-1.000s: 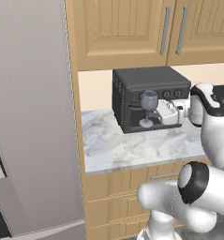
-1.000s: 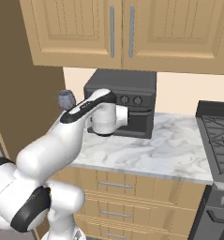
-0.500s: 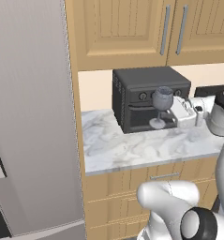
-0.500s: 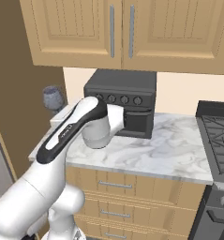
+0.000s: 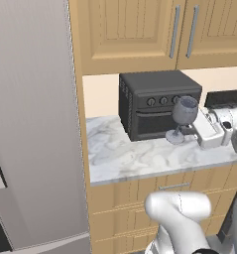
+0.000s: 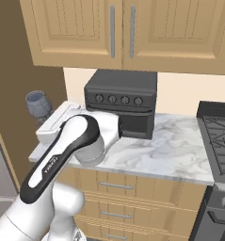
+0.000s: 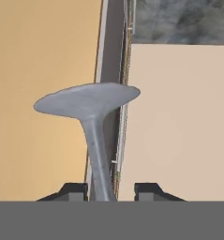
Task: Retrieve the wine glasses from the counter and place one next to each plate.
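At right of centre in the left base view, the wine glass point(image 5: 183, 118) is held upright in the air above the marble surface point(image 5: 140, 154), in front of the dark toaster oven point(image 5: 157, 103); the pincer point(image 7: 111, 190) is clamped on its thin stem, a dark fingertip point(image 7: 73, 191) on either side in the hand view, the round foot spreading above them; in the right base view the glass point(image 6: 38, 104) shows at the left edge, beyond the surface point(image 6: 170, 150) and beside the white arm point(image 6: 69, 146); wooden cabinets point(image 6: 118, 33) hang above the oven point(image 6: 121, 101).
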Robot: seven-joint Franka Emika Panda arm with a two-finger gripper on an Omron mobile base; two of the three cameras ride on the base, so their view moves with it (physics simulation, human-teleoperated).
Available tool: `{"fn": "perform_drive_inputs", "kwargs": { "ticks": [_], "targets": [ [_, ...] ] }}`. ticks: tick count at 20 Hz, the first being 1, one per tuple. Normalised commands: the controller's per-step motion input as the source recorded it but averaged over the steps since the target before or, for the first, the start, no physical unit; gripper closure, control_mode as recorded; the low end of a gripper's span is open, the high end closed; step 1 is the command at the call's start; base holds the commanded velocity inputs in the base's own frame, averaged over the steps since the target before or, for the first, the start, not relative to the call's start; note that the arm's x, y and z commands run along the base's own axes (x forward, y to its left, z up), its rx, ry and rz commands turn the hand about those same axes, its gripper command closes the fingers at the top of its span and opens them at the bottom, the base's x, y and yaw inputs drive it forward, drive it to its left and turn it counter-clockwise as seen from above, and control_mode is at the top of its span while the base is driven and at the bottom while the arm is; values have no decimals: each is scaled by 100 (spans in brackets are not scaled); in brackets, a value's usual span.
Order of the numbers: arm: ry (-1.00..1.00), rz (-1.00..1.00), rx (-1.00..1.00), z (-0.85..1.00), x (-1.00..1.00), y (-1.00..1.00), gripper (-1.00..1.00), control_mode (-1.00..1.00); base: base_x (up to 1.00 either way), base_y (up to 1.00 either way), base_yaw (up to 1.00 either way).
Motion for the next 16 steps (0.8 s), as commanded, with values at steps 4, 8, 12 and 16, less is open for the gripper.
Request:
{"fn": "perform_drive_inputs", "kwargs": {
  "ticks": [4,8,12,16],
  "targets": [
    [-11,4,0,38,-61,0,100,-100,0,0,0],
    [0,0,0,0,0,0,100,100,-74,0,2],
    [0,0,0,0,0,0,100,100,-99,1,1],
    [0,0,0,0,0,0,100,100,-100,28,1]
  ]
}}
